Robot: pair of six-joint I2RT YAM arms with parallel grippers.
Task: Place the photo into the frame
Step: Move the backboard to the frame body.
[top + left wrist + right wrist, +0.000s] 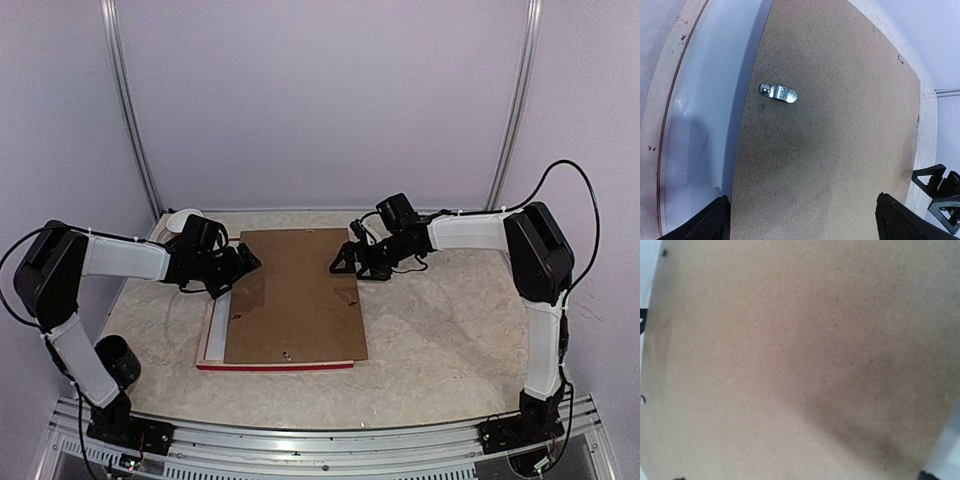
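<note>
The frame lies face down, showing a red front edge [275, 366] and a pale wood left rail [660, 125]. The brown backing board [295, 300] lies on it, shifted right past the frame's right side. A pale glossy strip [705, 125] shows between rail and board; I cannot tell if it is the photo's white back. The cat print is hidden. My left gripper [240, 265] is open and empty, its jaws wide over the board's left part [805, 225]. My right gripper [345, 262] is open at the board's right edge, close above the board [800, 340].
A metal turn clip [779, 93] sits on the board near its left edge. A white tape roll [185, 220] stands behind the left gripper. A black cup [120, 360] stands by the left arm's base. Walls close in the back and sides.
</note>
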